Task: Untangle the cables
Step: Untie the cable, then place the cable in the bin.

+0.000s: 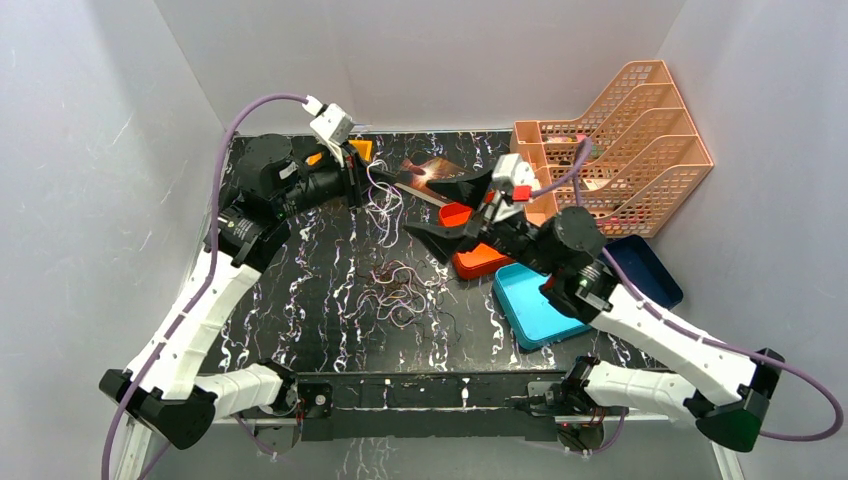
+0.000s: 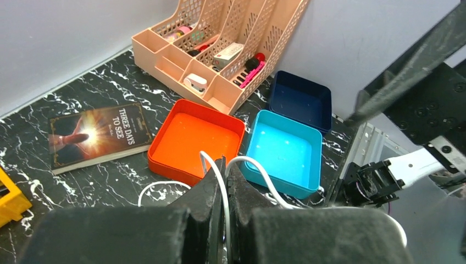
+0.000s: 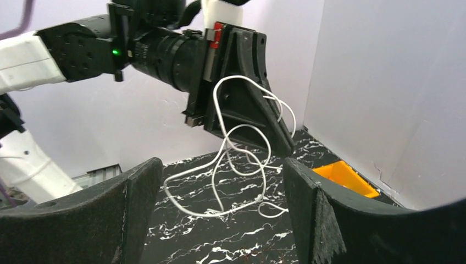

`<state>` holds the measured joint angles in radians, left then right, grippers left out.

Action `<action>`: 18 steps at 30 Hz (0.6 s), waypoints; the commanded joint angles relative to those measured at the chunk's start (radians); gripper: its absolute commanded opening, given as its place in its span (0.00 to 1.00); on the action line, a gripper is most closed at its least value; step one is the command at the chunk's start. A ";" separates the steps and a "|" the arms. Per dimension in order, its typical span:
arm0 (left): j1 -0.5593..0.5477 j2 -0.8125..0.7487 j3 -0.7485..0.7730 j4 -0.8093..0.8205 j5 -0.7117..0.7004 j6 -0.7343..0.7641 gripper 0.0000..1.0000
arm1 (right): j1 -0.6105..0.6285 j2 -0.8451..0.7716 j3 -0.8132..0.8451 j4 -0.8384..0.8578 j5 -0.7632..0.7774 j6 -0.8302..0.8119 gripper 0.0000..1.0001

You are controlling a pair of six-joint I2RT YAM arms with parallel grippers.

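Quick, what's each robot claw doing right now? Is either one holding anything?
The left gripper: fingers closed on the white cable.
The right gripper: fingers open, holding nothing.

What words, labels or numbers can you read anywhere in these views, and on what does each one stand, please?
"THREE DAYS TO SEE": printed on the cover of the book.
Small line just under that title: too small to read.
Labels on the items in the peach organizer: too blurred to read.
Nothing else legible in any view.
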<state>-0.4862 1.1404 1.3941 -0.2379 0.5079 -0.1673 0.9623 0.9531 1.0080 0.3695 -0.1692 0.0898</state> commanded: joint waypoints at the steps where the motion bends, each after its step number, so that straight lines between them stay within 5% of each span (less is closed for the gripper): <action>1: 0.003 -0.007 -0.015 0.032 0.043 -0.020 0.00 | 0.001 0.075 0.076 -0.004 0.059 0.000 0.88; 18: 0.003 0.013 -0.013 0.047 0.053 -0.027 0.00 | 0.002 0.261 0.057 0.187 0.048 0.182 0.90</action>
<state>-0.4862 1.1534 1.3724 -0.2165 0.5266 -0.1806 0.9627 1.1885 1.0397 0.4103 -0.1116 0.2176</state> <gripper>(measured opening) 0.010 0.894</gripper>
